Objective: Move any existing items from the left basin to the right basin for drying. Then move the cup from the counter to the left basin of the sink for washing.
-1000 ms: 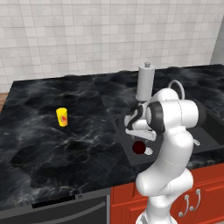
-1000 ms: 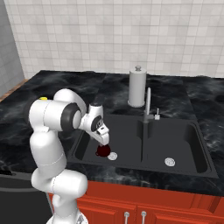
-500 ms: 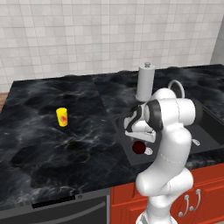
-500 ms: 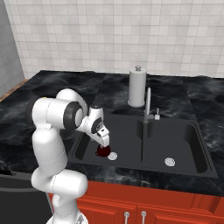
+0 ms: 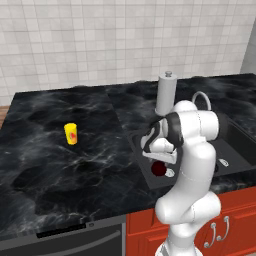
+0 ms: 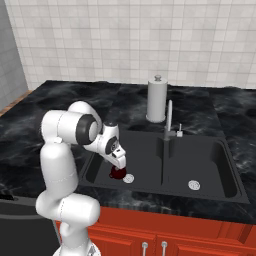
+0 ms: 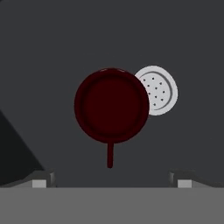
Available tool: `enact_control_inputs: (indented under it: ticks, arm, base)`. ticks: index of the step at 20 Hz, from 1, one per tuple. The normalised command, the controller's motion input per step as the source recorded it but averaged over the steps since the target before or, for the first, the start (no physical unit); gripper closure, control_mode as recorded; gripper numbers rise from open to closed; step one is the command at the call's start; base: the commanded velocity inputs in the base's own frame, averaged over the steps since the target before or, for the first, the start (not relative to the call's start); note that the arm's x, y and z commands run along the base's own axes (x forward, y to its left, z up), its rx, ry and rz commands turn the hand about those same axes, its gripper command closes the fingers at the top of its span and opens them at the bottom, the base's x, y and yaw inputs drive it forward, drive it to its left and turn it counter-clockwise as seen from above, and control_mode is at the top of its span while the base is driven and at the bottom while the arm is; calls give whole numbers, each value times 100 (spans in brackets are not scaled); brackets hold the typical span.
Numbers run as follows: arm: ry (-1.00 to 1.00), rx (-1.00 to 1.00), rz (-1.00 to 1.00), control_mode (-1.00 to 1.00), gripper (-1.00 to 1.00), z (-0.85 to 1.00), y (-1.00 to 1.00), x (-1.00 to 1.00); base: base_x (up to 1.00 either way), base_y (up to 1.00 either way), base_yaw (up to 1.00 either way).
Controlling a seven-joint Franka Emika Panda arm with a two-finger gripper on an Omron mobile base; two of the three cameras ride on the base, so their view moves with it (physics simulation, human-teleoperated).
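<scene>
Part of the silver drain point(image 7: 159, 89) in the left basin point(image 6: 102, 165) is covered by the maroon bowl point(image 7: 112, 105), whose thin handle juts toward the gripper point(image 7: 111, 177) in the hand view. From the left base view the arm's wrist hides part of the bowl. The fingertips point(image 7: 41, 178) stand wide apart, empty, above it. The yellow cup point(image 5: 71, 133) sits on the counter point(image 5: 50, 165), well apart.

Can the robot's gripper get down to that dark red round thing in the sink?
Probably yes. The gripper hangs open right above the dark red bowl-like thing in the left basin, with nothing between them.
</scene>
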Motion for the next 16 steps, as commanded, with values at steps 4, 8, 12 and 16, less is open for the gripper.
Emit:
enact_control_inputs:
  ticks: [4, 8, 12, 16]
  arm:
    - [0, -1, 1, -100, -100, -16, 0, 14]
    - [0, -1, 1, -100, -100, -14, 1, 7]
    - [0, 0, 1, -100, -100, -8, 7, 0]
    - [0, 0, 1, -100, -100, -5, 5, -6]
  base:
    - [0, 0, 0]
    - [0, 0, 0]
    - [0, 0, 0]
    - [0, 0, 0]
